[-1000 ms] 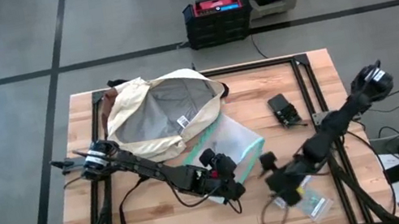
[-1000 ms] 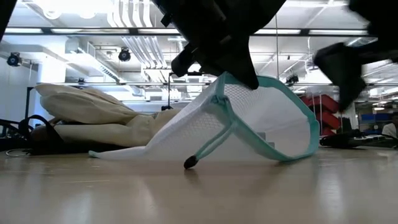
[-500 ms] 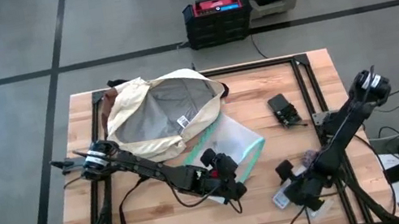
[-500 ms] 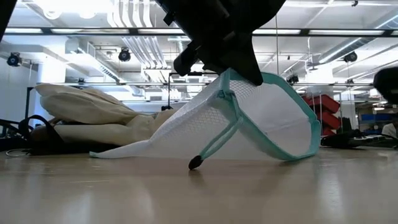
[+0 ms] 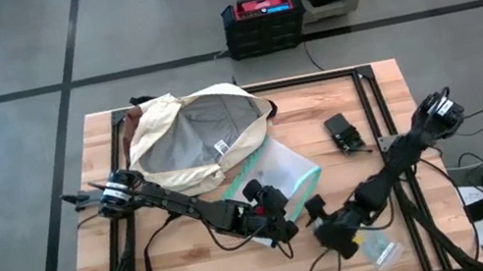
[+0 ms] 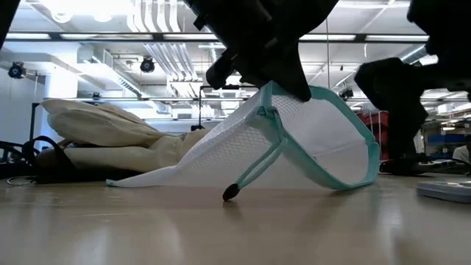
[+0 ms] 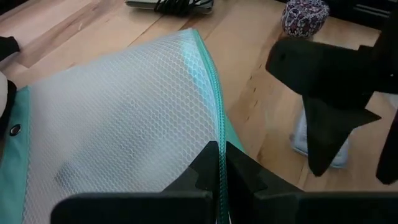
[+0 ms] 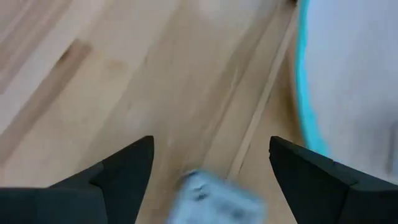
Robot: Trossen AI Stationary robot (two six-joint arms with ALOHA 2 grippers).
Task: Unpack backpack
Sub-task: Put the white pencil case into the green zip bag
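Now our left gripper (image 7: 217,163) is clamped on the clear teal-edged mesh pouch (image 7: 118,112), while our right gripper (image 8: 208,163), fingers apart just beside it, could snag its mesh.

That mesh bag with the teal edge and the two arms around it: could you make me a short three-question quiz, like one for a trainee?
1. True or false: the left gripper is shut on the mesh pouch's teal edge.
2. The backpack lies: A) zipped shut, B) open with grey lining showing, C) off the table.
3. Fill in: the right gripper hangs ____ over a pale grey object beside the pouch.

Key: 1 true. 2 B. 3 open.
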